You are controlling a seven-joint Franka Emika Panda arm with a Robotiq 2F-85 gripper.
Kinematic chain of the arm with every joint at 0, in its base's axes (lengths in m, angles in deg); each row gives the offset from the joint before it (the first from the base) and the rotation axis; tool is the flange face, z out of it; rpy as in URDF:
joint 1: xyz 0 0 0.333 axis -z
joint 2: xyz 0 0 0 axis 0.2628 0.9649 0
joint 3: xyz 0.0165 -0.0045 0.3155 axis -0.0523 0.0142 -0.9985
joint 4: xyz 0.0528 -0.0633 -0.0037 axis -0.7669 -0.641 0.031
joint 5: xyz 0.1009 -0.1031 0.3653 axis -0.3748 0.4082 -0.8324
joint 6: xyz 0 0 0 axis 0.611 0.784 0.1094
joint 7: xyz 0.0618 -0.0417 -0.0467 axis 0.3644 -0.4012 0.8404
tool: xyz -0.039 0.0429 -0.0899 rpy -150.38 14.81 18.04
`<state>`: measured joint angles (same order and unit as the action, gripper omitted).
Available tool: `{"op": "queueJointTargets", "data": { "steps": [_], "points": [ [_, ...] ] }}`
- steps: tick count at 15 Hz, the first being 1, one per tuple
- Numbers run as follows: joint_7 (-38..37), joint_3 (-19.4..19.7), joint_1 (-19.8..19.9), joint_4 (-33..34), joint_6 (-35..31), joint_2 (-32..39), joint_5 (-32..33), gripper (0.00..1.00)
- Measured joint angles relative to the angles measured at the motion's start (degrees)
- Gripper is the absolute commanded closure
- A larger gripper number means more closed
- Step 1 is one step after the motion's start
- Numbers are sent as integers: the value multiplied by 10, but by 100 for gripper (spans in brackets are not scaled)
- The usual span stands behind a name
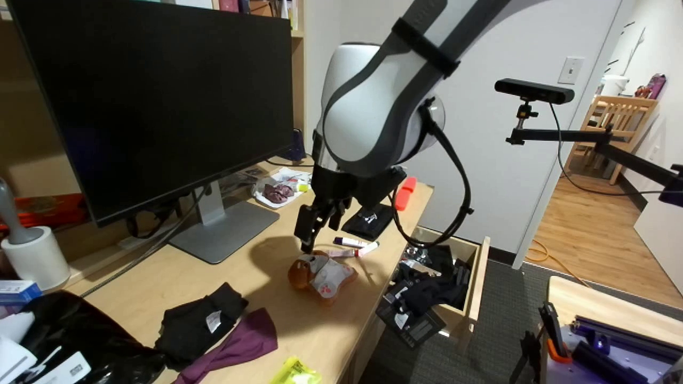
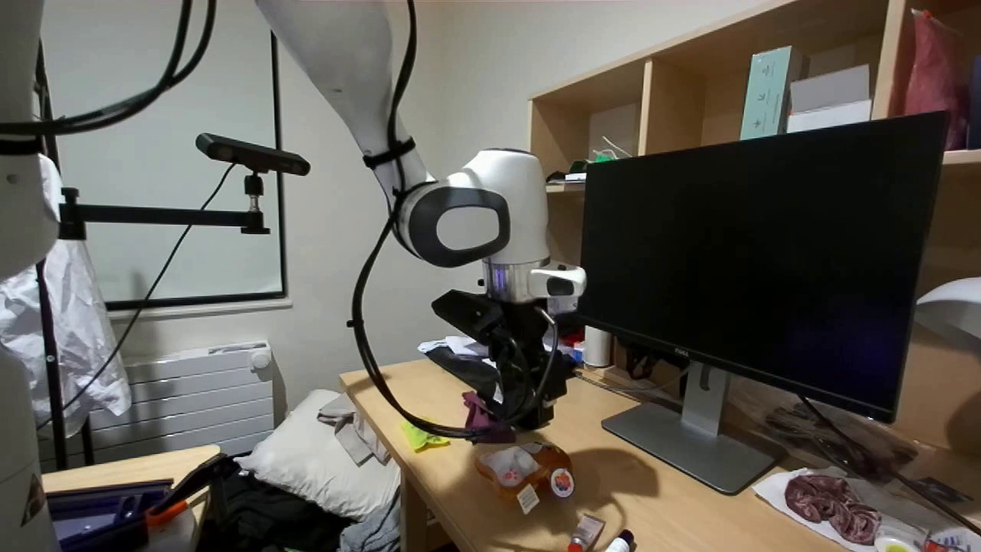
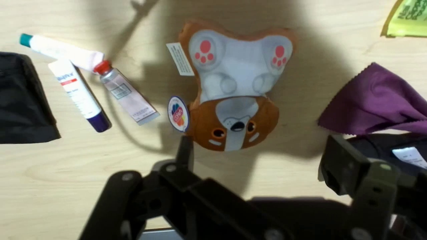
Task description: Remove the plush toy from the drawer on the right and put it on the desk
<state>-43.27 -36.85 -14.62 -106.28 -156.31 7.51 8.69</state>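
Observation:
The plush toy [image 1: 323, 274], orange-brown and white, lies on the light-wood desk [image 1: 312, 336]. It shows in an exterior view with its tags [image 2: 515, 464]. In the wrist view the toy [image 3: 233, 70] lies belly up, head toward my gripper. My gripper [image 3: 259, 154] is open and empty, its fingers wide apart just past the toy's head. In both exterior views the gripper [image 1: 321, 229] hangs above the desk, close over the toy and apart from it. The drawer [image 1: 477, 282] is pulled out beside the desk, full of black items.
A monitor [image 1: 160, 106] stands close behind the gripper. Tubes [image 3: 80, 95], a black pouch [image 1: 368, 221] and a red case [image 1: 405, 193] lie beyond the toy. A purple cloth [image 1: 240, 344], a black cloth [image 1: 200, 322] and a yellow packet [image 1: 296, 372] lie nearer.

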Motion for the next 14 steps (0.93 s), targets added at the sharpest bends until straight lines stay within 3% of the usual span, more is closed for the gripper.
{"op": "queueJointTargets", "data": {
  "steps": [2,5,12,14],
  "points": [
    [-63,16,-23,-5,20,-16,72,0],
    [-109,17,-39,-6,69,-35,113,0],
    [-108,9,-41,-6,173,-48,97,0],
    [-107,9,-41,-6,175,-48,95,0]
  ]
}}
